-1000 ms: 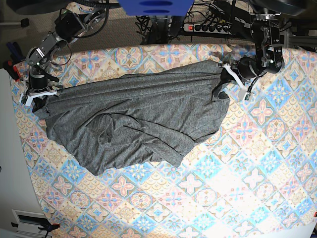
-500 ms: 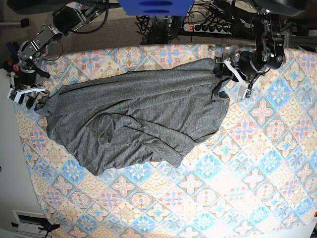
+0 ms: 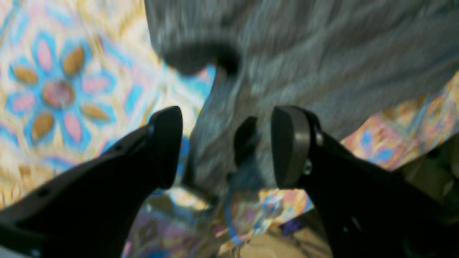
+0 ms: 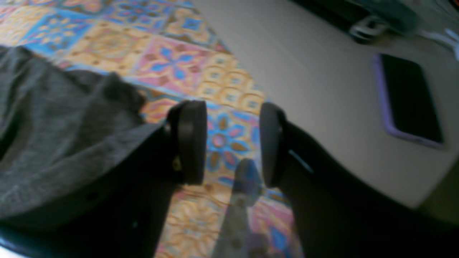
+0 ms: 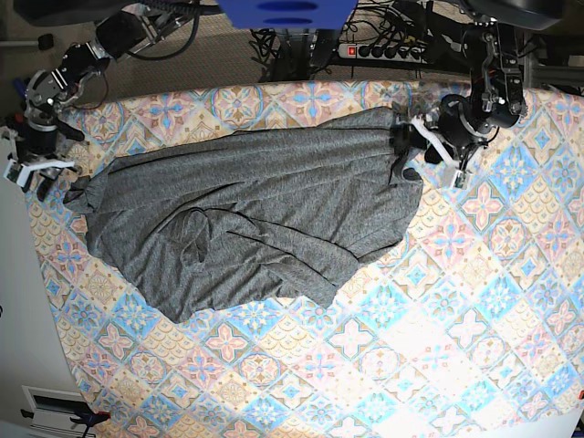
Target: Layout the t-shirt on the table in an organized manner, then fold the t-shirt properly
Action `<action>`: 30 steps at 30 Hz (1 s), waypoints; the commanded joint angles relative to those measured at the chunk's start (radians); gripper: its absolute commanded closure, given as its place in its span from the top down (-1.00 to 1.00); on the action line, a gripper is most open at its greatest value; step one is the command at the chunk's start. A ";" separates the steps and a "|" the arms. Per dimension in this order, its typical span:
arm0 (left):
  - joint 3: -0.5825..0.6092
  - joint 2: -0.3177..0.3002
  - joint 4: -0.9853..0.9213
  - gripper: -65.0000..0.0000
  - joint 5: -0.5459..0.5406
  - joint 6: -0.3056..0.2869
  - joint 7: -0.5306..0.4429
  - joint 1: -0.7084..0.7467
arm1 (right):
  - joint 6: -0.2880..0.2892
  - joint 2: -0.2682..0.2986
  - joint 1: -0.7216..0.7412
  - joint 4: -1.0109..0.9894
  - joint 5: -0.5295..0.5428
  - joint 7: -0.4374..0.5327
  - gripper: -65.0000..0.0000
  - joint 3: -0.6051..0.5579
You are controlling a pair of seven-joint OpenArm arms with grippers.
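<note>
While the t-shirt [image 5: 255,219] lies rumpled across the far-left half of the table [image 5: 474,310], you have both grippers standing off its 2 ends with nothing held. In the base view the shirt's long axis runs roughly from 9 o'clock to 2 o'clock, with a folded-under flap sagging toward 6 o'clock and creases running along its length. Your left gripper [image 5: 429,146] sits at the 2 o'clock end; in the left wrist view its jaws [image 3: 226,147] stand wide apart, and a puckered corner of grey cloth [image 3: 287,71] lies between and just beyond the fingertips, touching neither pad as far as the blur allows you to tell. Your right gripper [image 5: 32,169] hangs at the 9 o'clock end, just off the table's edge; in the right wrist view its jaws [image 4: 233,143] are partly apart over bare patterned cloth, with the shirt's hem [image 4: 53,143] lying at 9 o'clock from the fingers, near but not touching. A dark phone [image 4: 408,100] rests on the pale surface at 2 o'clock in that view. The left arm looks the nearer to fabric, though the next grasp likely starts with the right; the corner lies straight ahead of the left's open jaws, along the shirt's long axis.
</note>
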 commanded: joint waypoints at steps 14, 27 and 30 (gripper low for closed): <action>-0.001 -0.011 0.062 0.16 -0.091 -0.007 -0.030 -0.063 | 0.135 0.077 0.162 -0.111 0.009 0.021 0.04 -0.183; -0.001 -0.011 0.062 0.17 -0.086 -0.007 -0.031 -0.051 | 0.137 0.208 0.316 -0.461 0.011 0.030 0.04 -0.247; -0.002 -0.011 0.062 0.18 -0.086 -0.007 -0.031 -0.087 | 0.137 0.212 0.316 -0.511 0.009 0.064 0.04 -0.249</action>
